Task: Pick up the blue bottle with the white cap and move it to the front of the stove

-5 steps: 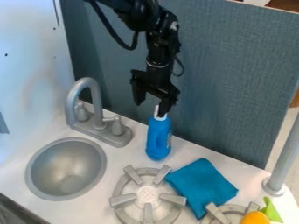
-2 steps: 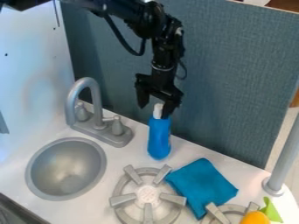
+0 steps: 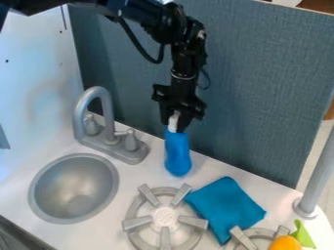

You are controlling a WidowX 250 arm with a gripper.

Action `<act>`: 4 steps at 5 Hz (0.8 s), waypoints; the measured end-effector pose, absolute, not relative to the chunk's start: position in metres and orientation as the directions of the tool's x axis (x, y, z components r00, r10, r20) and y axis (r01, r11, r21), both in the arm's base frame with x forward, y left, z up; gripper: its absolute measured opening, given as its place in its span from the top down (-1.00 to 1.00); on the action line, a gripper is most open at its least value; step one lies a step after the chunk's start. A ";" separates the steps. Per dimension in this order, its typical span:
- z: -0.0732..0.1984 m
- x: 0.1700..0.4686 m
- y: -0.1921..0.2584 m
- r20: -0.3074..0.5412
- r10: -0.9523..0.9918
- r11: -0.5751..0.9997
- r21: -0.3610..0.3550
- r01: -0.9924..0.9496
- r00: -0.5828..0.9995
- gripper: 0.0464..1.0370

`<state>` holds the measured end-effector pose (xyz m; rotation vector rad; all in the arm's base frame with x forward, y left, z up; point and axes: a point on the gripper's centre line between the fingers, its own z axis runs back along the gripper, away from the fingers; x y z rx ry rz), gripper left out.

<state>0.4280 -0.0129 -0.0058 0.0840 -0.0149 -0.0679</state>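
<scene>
The black gripper (image 3: 174, 121) hangs down in front of the blue-grey back panel, right of the faucet. Its fingers are closed around the white top of a blue bottle (image 3: 177, 155). The bottle stands upright, near the rear edge of the counter, between the faucet base and the blue cloth. The teal-blue cloth (image 3: 225, 207) lies to the right of the front burner, partly over the stove area.
A grey faucet (image 3: 100, 93) and round sink (image 3: 73, 188) are at the left. Burner grates (image 3: 164, 220) stand at the front. An orange object (image 3: 285, 243) and a green one (image 3: 302, 234) lie at lower right, near a grey post (image 3: 317, 177).
My gripper shifted slightly right, then its fingers came together on the bottle's white top. The bottle has turned a little about its upright axis.
</scene>
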 end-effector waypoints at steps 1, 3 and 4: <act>-0.006 0.423 -0.015 -0.006 -0.081 0.994 0.068 0.081 0.997 0.14; 0.039 0.420 -0.024 0.034 -0.121 0.993 0.016 0.120 0.992 0.14; 0.050 0.408 -0.035 0.023 -0.161 0.987 0.007 0.161 0.987 0.14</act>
